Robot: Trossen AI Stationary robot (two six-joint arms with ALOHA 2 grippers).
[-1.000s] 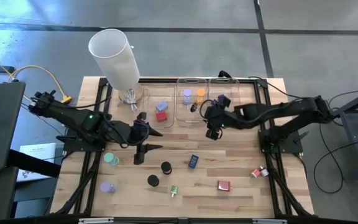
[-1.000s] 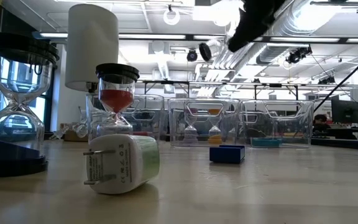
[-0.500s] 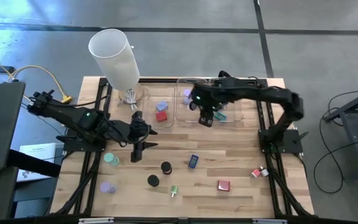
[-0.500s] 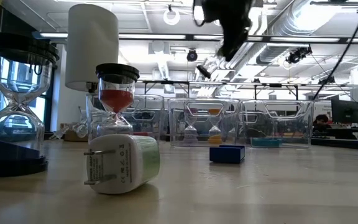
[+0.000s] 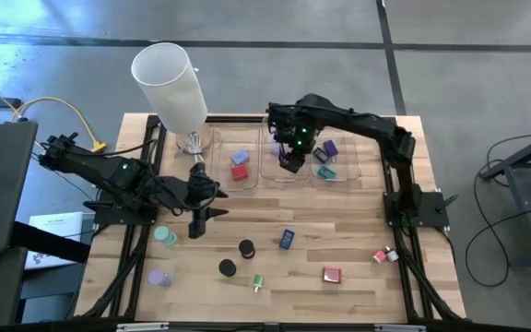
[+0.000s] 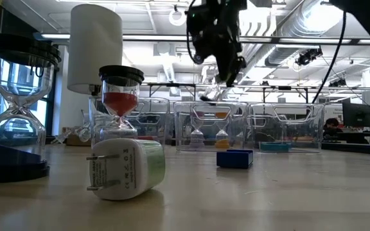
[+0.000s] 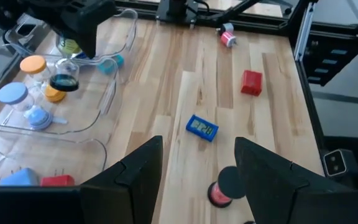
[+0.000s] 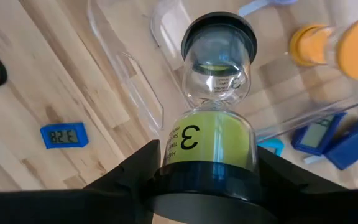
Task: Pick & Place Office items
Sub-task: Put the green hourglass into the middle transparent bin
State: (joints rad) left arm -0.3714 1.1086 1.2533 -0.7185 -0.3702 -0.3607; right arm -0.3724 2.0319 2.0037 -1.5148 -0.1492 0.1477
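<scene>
My right gripper (image 5: pixel 288 162) hangs over the middle clear tray (image 5: pixel 267 171), shut on an hourglass (image 8: pixel 216 93) with black caps, yellow-green sand and a "3" on its glass. That tray holds orange-capped (image 7: pixel 35 66) and lavender-capped (image 7: pixel 12 94) hourglasses standing on their bases. My left gripper (image 7: pixel 197 180) hovers open and empty over the table's left middle. Loose on the wood lie a blue timer (image 5: pixel 287 239), two black-capped hourglasses (image 5: pixel 246 248), a red block (image 5: pixel 332 274), a green-white plug (image 5: pixel 257 282), and teal (image 5: pixel 165 236) and lavender (image 5: pixel 159 277) pieces. My right gripper pinches the hourglass between its two fingers at the sand-filled end, by the black end cap (image 8: pixel 166 183). The fingers point down and lie along the hourglass. It hangs lifted clear above the tray, its free cap (image 8: pixel 219 34) lowest.
A left tray (image 5: pixel 218 175) holds a blue and a red piece; a right tray (image 5: pixel 356 164) holds blue and teal pieces. A tall white cylinder (image 5: pixel 169 83) stands at the far left. A red-pink piece (image 5: pixel 383 255) lies near the right edge. Black frame bars line the table's sides.
My right gripper has swung from the table's right middle toward the far left, over the middle tray, tipping from slanted to pointing down, with the hourglass still in its fingers. My left gripper has turned a little, its fingers still aiming toward the table's middle.
</scene>
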